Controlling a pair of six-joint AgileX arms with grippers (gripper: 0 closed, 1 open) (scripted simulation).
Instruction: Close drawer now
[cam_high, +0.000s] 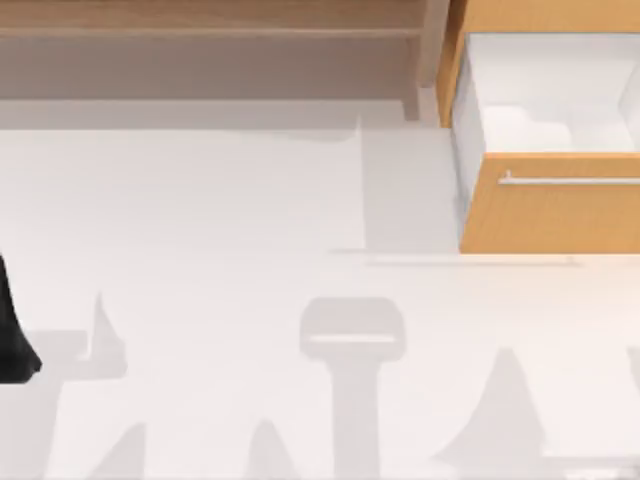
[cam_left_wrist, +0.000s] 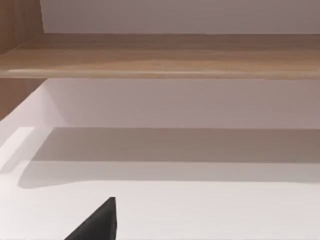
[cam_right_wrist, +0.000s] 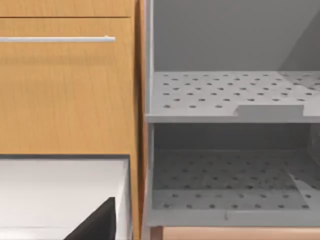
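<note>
A: Grippers first. What do you have?

B: Left gripper: one dark tip shows in the left wrist view, over the white table. Cannot tell whether it is spread or closed. Nothing in it that I can see.

A: Right one?

B: Right gripper: same, one dark tip in the right wrist view. Spread or closed, cannot tell. It faces the drawer, and a strip of white surface lies between the tip and the orange-tan front. No contact.

A: Arms?

B: Left arm is a black shape at the left edge of the top view, low down and well apart from the drawer.

A: Where does the drawer sit?

B: Far right of the table in the top view, cut off by the right edge. It is pulled out: the white inner walls are exposed behind the front panel. The handle, a thin silver bar, runs horizontally near the panel's upper edge.

A: Around it?

B: A long pale wooden shelf runs along the far side to the drawer's left, raised above the table. The left wrist view looks at its edge. The right wrist view has a grey perforated rack, two tiers, just beside the drawer front.
</note>
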